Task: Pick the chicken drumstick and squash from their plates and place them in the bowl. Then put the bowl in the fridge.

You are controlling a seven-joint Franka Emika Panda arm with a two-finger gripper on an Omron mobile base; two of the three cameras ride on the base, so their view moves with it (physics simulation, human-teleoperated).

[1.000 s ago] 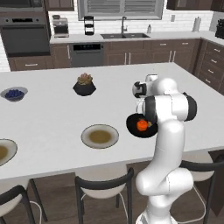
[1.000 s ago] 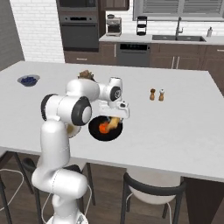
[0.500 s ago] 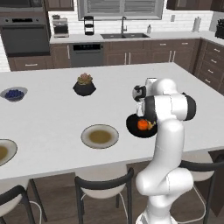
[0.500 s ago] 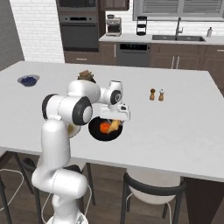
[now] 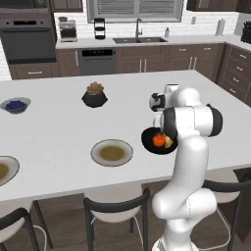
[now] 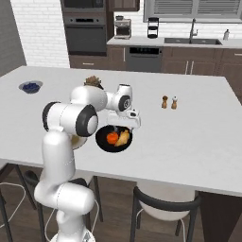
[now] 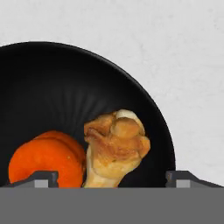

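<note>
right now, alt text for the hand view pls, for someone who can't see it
A glossy black bowl on a white counter holds a golden-tan chicken drumstick beside a round orange squash. The open gripper hangs just above them, its two dark tips wide apart with the drumstick between them.

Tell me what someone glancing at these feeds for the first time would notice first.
Probably the glossy black bowl near the counter's front edge, with the bright orange squash and the golden chicken drumstick lying side by side in it. Right above it hangs the gripper, jaws spread wide and holding nothing. To the left sits an emptied plate, with a potted plant beyond it.
</note>
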